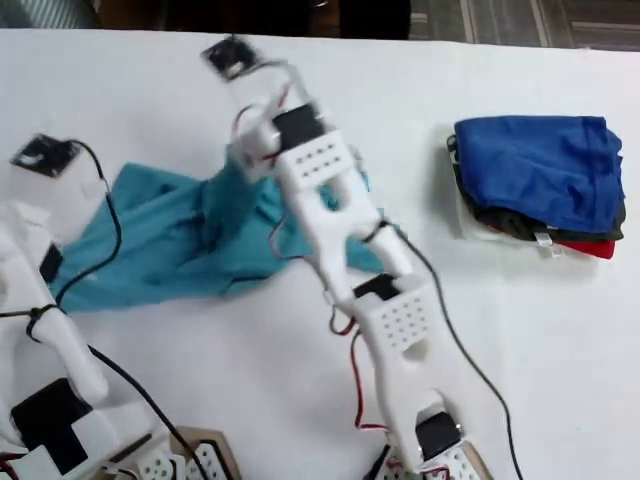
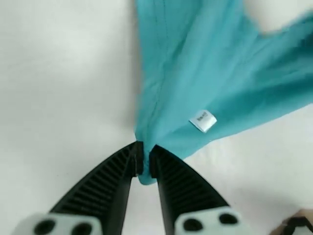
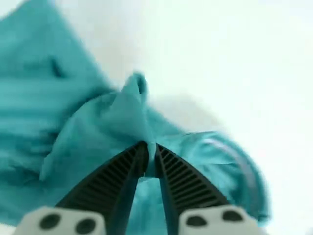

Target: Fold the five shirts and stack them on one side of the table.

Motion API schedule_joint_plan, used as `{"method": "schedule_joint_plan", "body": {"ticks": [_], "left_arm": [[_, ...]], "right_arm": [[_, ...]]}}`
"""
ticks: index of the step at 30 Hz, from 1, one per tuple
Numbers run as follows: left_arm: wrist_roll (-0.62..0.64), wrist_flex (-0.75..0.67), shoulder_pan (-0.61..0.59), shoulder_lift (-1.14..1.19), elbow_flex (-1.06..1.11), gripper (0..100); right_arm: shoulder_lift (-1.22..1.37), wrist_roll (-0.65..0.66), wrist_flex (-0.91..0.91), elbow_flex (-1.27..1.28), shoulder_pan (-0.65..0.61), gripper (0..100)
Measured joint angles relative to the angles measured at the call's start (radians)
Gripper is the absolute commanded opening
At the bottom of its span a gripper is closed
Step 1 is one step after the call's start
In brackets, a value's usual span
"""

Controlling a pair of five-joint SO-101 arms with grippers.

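Since the left jaws and right jaws are each clamped on a bunch of the teal shirt (image 1: 170,240), crumpled on the worktop (image 1: 560,340) well apart from the folded stack (image 1: 535,185), best pull apart evenly, then lay it flat.

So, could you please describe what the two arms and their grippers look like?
The left arm and right arm are white plastic with black motor blocks, hole-patterned panels, black cables and red wires. The left gripper and right gripper have black ribbed tapering fingers on white bases.
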Motion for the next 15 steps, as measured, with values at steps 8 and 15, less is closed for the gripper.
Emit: {"method": "schedule_joint_plan", "body": {"ticks": [8, 15], "left_arm": [[0.133, 0.126, 0.153, 0.0, -0.299, 3], [0.262, 0.23, 0.255, -0.006, -0.605, 3]], "right_arm": [[-0.17, 0.0, 0.121, -0.216, 0.164, 1.9], [-0.316, 0.0, 0.218, -0.373, 0.295, 1.9]]}}
